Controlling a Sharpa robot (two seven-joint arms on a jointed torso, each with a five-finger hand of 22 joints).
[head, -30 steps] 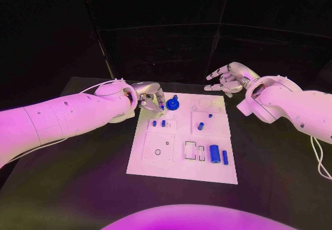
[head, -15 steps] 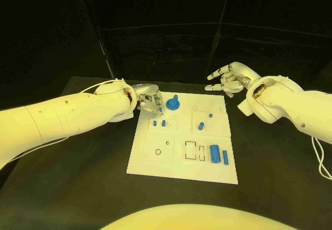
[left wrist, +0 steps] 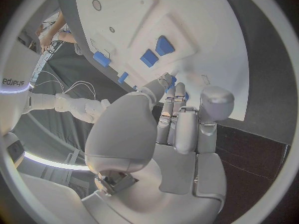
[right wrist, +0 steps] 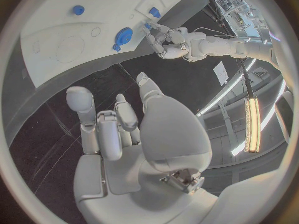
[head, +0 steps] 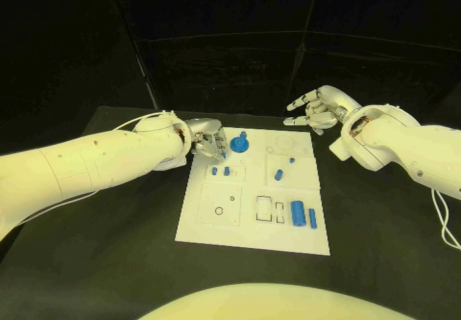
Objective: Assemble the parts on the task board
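Note:
The white task board (head: 221,230) lies mid-table. At its far left corner my left hand (head: 204,141) pinches a small blue part (head: 223,153) in its fingertips, just above the board beside the blue gear (head: 240,144). The right wrist view shows that part (right wrist: 147,25) at the tips of the left hand (right wrist: 169,44), near the gear (right wrist: 122,36). My right hand (head: 318,109) hovers past the board's far right corner, fingers spread, holding nothing. Two small blue pegs (head: 220,171) stand in the board below the left hand.
A short blue cylinder (head: 278,175) and a tiny blue stud (head: 292,161) sit right of centre. A larger blue cylinder (head: 299,212) and a slim blue bar (head: 312,219) lie at the near right beside rectangular slots (head: 264,208).
The left hand's fingertips, with the small blue part, have dipped slightly toward the board. The right hand has stayed put.

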